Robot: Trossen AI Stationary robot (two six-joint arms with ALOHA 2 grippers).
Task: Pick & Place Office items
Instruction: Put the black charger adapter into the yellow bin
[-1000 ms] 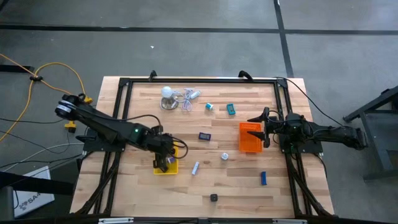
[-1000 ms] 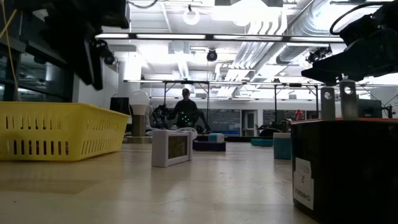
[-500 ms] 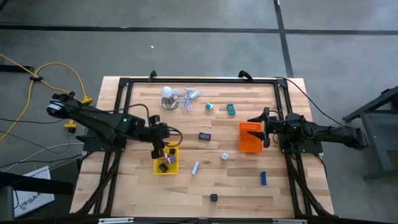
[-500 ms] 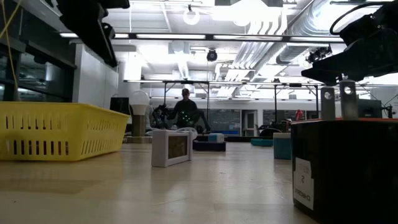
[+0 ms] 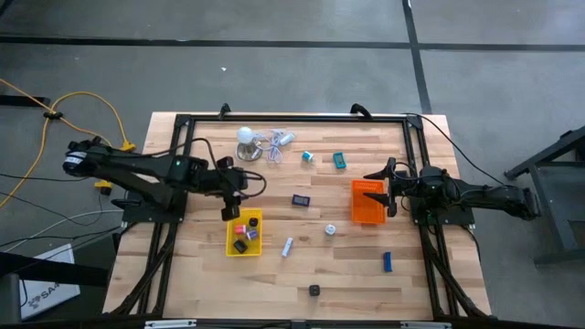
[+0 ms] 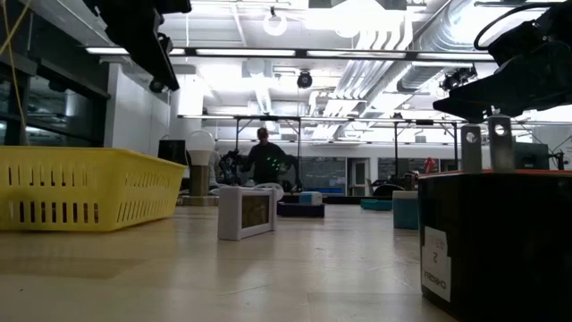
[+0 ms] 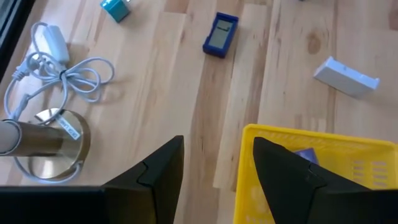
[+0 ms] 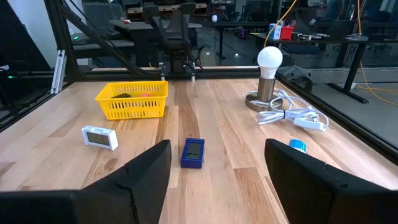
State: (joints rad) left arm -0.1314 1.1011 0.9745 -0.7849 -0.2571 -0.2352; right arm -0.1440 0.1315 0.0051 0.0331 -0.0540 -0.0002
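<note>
Yellow tray [image 5: 230, 249] sits on the wooden table [image 5: 201, 274] on the left arm's side, and it holds some of the office items: a black piece [image 5: 239, 246], a red piece [image 5: 249, 222] and something bluish that is too small to make out. Left gripper [image 5: 229, 206] hovers well above the tray's lamp-side corner. Its fingers are apart with nothing between them, and in its wrist view one finger [image 7: 286, 177] overlaps the tray's rim while the gap shows bare wood. Beyond that same side of the tray stands the lamp [image 5: 246, 137] with its cord [image 5: 272, 144] bunched beside it. A blue block [image 5: 301, 199] lies near the tray, toward the right arm, and a white block [image 5: 287, 246] lies just off the tray's edge on that side. Farther from the tray in that direction are a blue roll [image 5: 308, 157], a teal piece [image 5: 339, 161], a pale roll [image 5: 330, 229], a blue clip [image 5: 387, 261] and a black bit [image 5: 313, 291], all loose on the wood. Across the table from the yellow tray sits the orange tray [image 5: 367, 212]. The right gripper [image 5: 385, 189] waits at its outer edge, spread wide and empty.
</note>
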